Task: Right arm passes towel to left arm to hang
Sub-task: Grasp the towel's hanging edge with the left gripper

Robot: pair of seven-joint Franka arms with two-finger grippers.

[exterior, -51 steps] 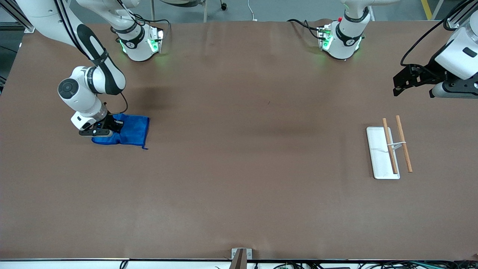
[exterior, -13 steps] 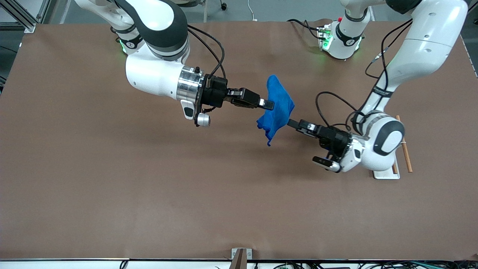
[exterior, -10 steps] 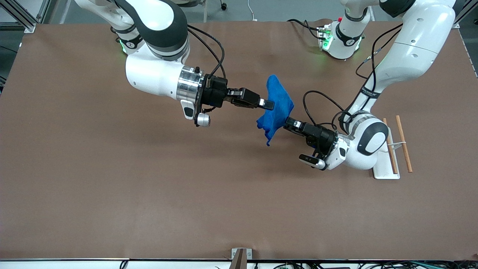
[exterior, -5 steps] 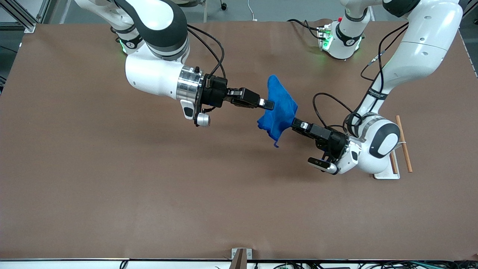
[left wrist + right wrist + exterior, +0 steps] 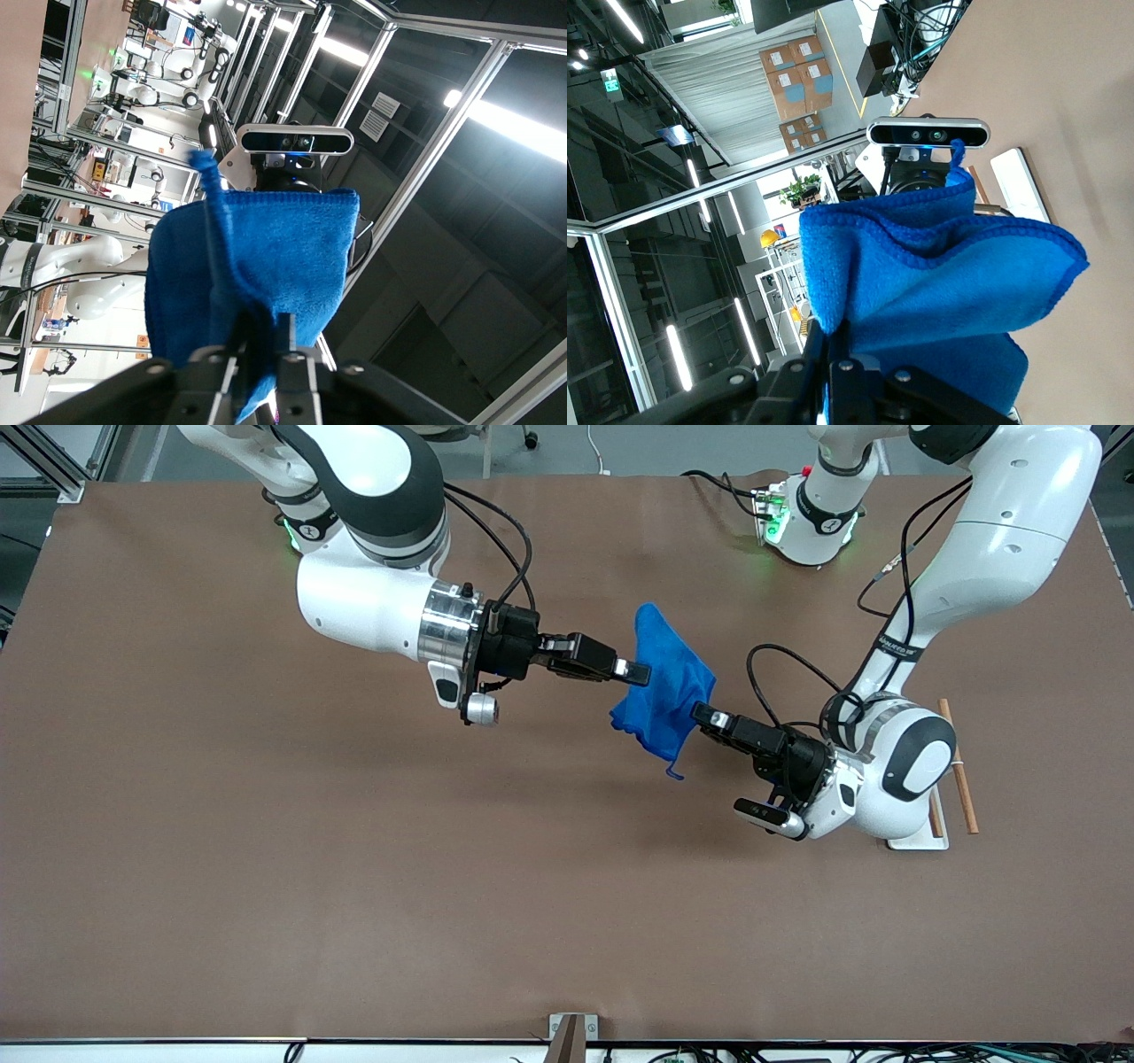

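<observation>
The blue towel (image 5: 664, 691) hangs in the air over the middle of the table, stretched between both grippers. My right gripper (image 5: 636, 674) is shut on the edge of the towel toward the right arm's end. My left gripper (image 5: 702, 712) is closing on the edge toward the left arm's end. In the left wrist view the towel (image 5: 257, 257) sits between the jaws of my left gripper (image 5: 264, 341). In the right wrist view the towel (image 5: 939, 274) is pinched in my right gripper (image 5: 831, 354). A small loop (image 5: 675, 772) dangles from the towel's lowest corner.
A white tray (image 5: 921, 840) with a rack of two wooden rods (image 5: 959, 766) stands near the left arm's end, mostly covered by the left arm's wrist. The tray also shows in the right wrist view (image 5: 1019, 181).
My left gripper moved in to the towel's edge and began to close on it. The right arm had lifted the towel off the table before that.
</observation>
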